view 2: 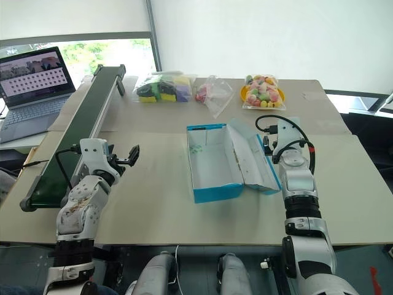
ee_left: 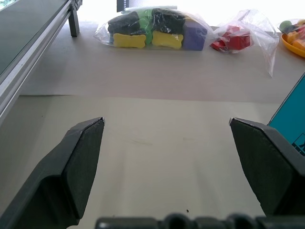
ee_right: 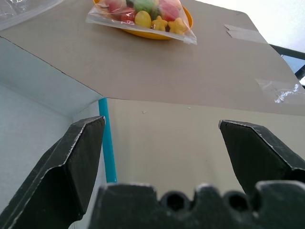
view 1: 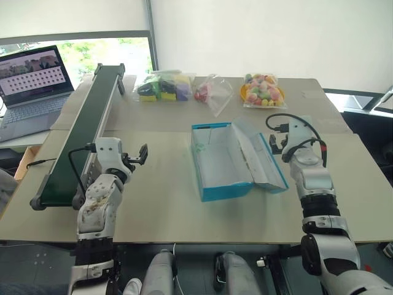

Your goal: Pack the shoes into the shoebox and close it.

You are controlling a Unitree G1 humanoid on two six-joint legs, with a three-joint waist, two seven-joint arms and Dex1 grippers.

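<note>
The shoebox [view 1: 224, 161] sits open near the middle of the worktop [view 1: 166, 203], turquoise outside and white within, with nothing inside it. Its lid [view 1: 261, 158] is folded back on the side toward the right pincer [view 1: 277, 142], which hovers just beside that lid's edge with its two black fingers spread wide and gripping nothing. The left pincer [view 1: 140, 155] hangs over bare worktop on the other side of the shoebox, well apart from it, its fingers likewise spread wide and empty. Beyond the left pincer, farther from the shoebox, a long dark-green conveyor belt [view 1: 86, 126] runs along the worktop. Past the far end of the shoebox lie a clear bag of coloured foam blocks [view 1: 163, 87], a smaller bag with red pieces [view 1: 209, 92], and an orange dish of bagged bright toys [view 1: 263, 91].
</note>
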